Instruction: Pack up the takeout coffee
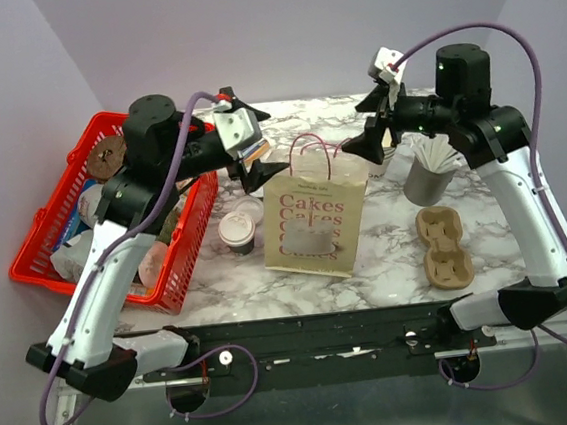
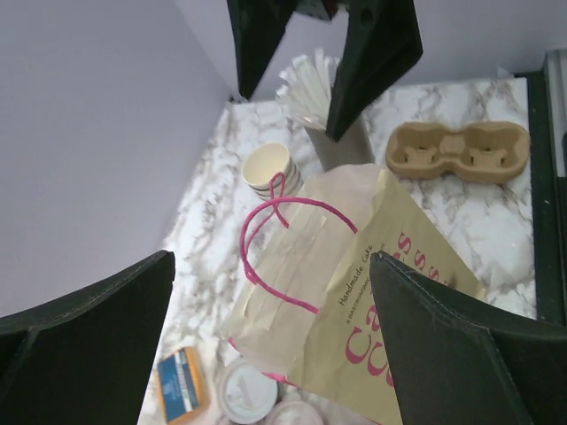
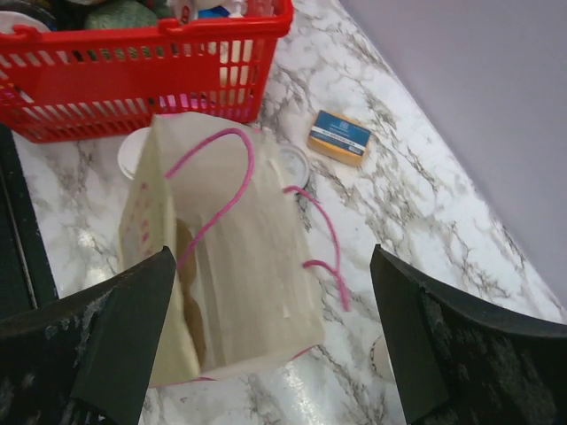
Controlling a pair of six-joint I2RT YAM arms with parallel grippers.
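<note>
1. Left gripper [image 2: 272,257] hangs over the bag [image 1: 314,220], fingers spread wide, holding nothing.
2. Coffee [image 1: 237,234] stands lidded on the table between basket [image 1: 188,244] and bag, just beside the bag's left face. It's not packed yet.
3. Right gripper [image 3: 272,252] hovers over the bag mouth too, fingers wide apart, empty.
4. My call: the left arm is nearer, so it should take the coffee. Grip the body below the lid, keep it upright, clear the rim, and lower it between the pink handles [image 3: 249,164]. The right could steady the bag's rim.
5. Count, left to right: one basket, one coffee, one bag with two handles, one grey cup [image 1: 423,184] of sticks, one carrier [image 1: 443,247] with two wells.
</note>
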